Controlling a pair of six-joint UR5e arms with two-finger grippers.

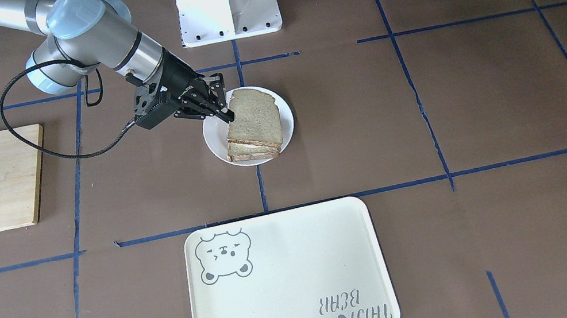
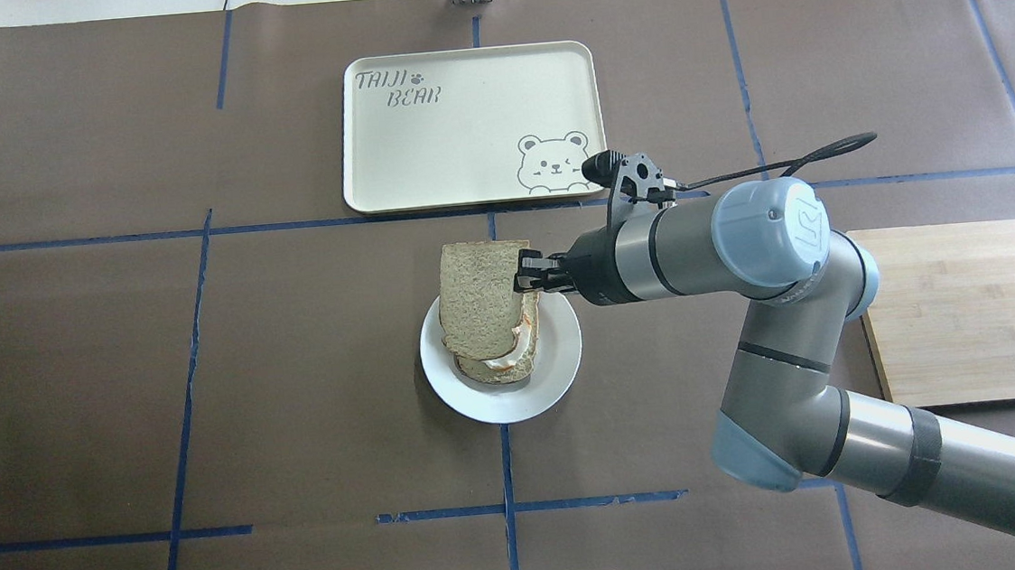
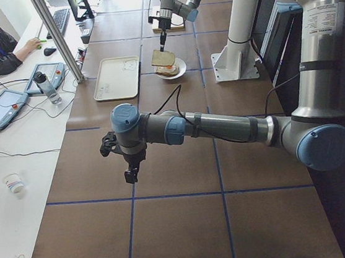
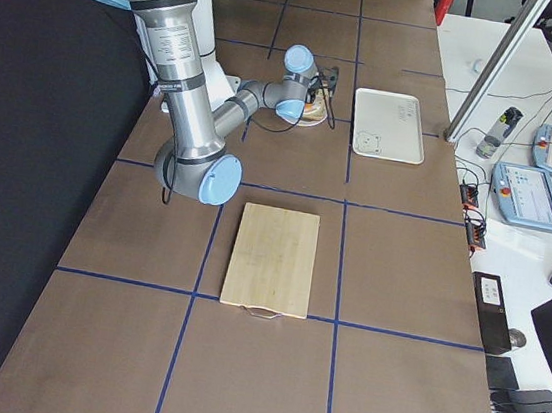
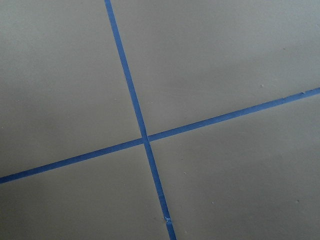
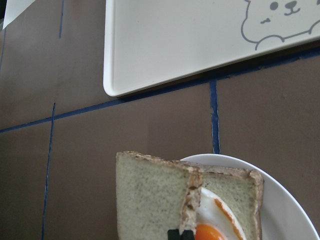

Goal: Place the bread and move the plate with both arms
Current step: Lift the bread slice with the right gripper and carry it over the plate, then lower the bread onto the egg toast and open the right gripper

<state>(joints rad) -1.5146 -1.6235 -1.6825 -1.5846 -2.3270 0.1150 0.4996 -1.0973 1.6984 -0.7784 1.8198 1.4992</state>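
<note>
Bear tray lies nearest; behind it the bread is over the plate.
Right gripper pinches the bread's edge and holds it tilted above the egg slice. Left gripper hangs far aside, empty; whether it is open or closed I cannot tell.

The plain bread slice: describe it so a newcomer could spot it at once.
Beside the cream bear tray, on the robot's side, sits the small white plate. The bread is the upper, tilted slice there, pinched at its edge by the right gripper; the slice beneath carries a fried egg.
</note>
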